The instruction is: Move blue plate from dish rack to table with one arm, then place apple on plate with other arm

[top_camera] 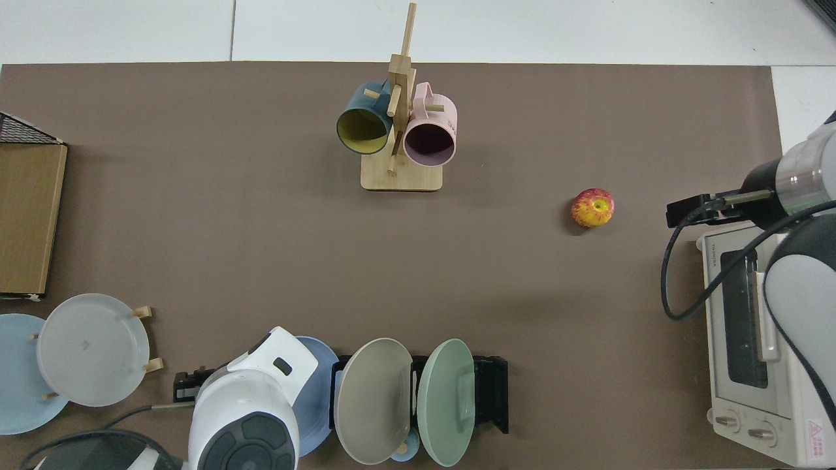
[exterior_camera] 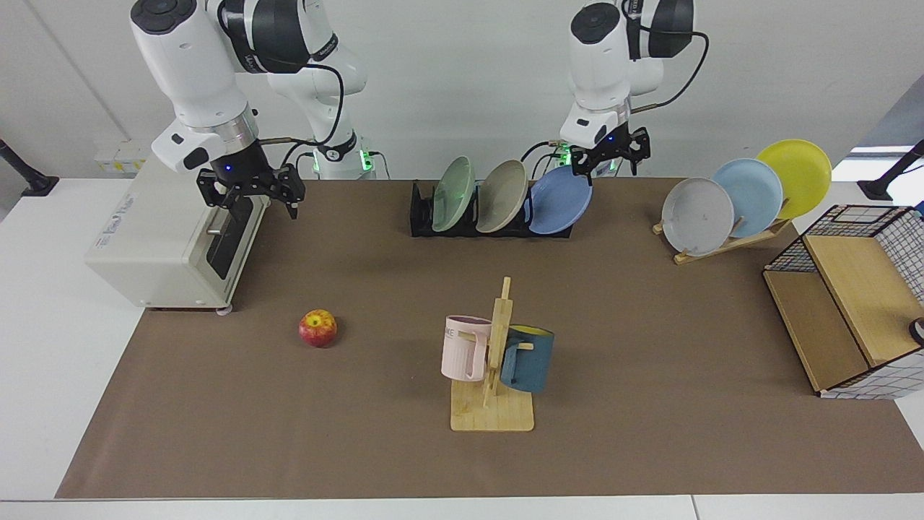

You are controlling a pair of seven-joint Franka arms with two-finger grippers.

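The blue plate point(exterior_camera: 561, 199) leaned in the dish rack point(exterior_camera: 491, 215) at the far middle of the table point(exterior_camera: 650, 347), at the rack's right end in the facing view beside a beige plate point(exterior_camera: 502, 196) and a green plate point(exterior_camera: 453, 193). The left gripper point(exterior_camera: 610, 160) hovered just above its upper rim with fingers spread, not touching it. The right arm waited at the far left, its right gripper point(exterior_camera: 254, 200) spread in front of a toaster oven point(exterior_camera: 159, 245), well apart from the apple point(exterior_camera: 317, 328) on the mat nearer the camera.
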